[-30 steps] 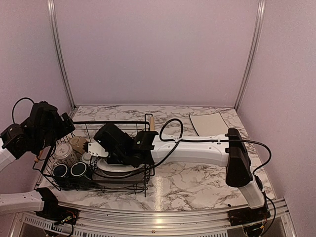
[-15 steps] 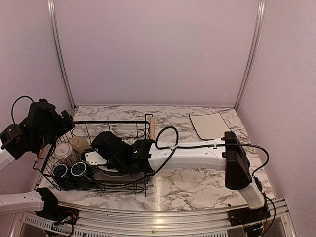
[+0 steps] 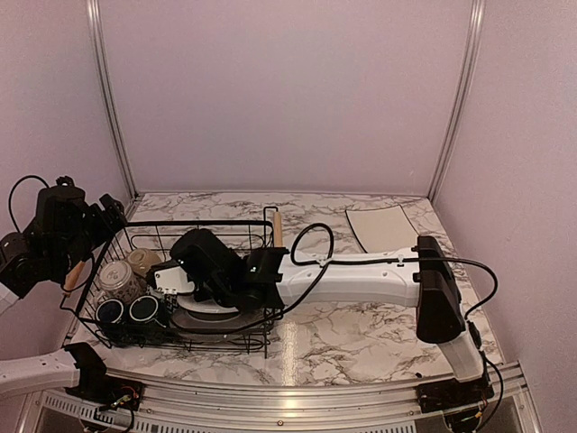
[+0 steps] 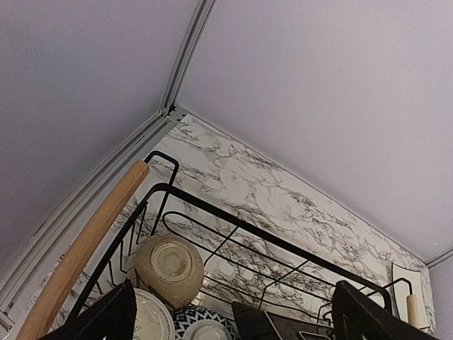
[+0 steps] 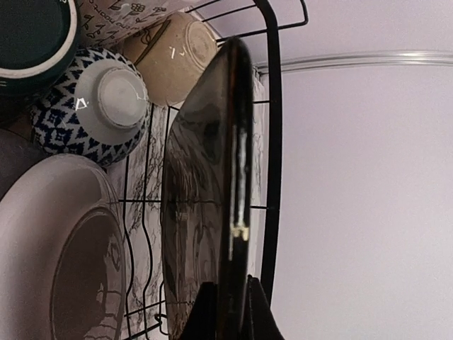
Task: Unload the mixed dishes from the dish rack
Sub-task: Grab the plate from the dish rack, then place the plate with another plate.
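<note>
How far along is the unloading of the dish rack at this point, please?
Done: one cream plate lies on the table, outside the dish rack. In hand: the right tool is shut on the rim of a dark plate, inside the rack; the left tool is open and empty. Left: the mugs and a pale plate.

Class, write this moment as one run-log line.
right end effector: shut on dark plate in dish rack | left end effector: open, empty | phase: grasp

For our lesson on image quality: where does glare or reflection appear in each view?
Right wrist: the dark plate shows a bright rim streak, its glossy face mirroring surroundings. Top external: pale sheen on the marble table. Left wrist: no glare.
</note>
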Tool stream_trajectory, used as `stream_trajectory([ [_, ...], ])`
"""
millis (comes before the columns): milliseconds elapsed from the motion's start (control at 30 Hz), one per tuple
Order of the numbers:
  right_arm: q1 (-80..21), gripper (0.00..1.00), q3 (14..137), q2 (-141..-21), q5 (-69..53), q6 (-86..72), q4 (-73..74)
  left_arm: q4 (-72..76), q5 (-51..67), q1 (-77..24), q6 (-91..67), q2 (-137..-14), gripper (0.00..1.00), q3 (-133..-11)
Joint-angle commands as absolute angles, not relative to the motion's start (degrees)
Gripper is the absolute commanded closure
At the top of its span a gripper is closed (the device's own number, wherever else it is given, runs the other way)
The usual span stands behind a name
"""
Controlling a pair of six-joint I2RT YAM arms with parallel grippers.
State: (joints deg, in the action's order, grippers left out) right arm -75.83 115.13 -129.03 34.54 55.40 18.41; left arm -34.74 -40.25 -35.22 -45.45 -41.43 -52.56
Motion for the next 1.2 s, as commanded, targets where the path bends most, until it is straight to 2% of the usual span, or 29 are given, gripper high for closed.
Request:
stream_trajectory([
  [0,-73.0,1.0,120.1,-120.6,39.1,56.3,8.0,-34.0,-41.5,-35.4,-44.5,-40.3,0.01,-52.1],
  [233,-71.0,1.0,124.1,-118.1,34.4,47.5,13.0,-33.0,-41.3,-35.4,-44.7,-40.6,0.01,-51.9],
  [400,-67.4,1.0,125.1,-114.7,24.8,35.0,17.7,-32.7,-41.0,-35.4,-44.2,-41.4,0.01,-52.3],
  [767,-56.4,1.0,123.1,-111.3,3.1,6.4,18.4,-31.3,-40.6,-35.4,-43.7,-41.4,0.01,-52.5],
  [1167,-44.1,1.0,111.9,-109.1,-22.1,-27.1,3.8,-30.3,-39.9,-35.4,-43.1,-42.1,0.01,-52.8],
])
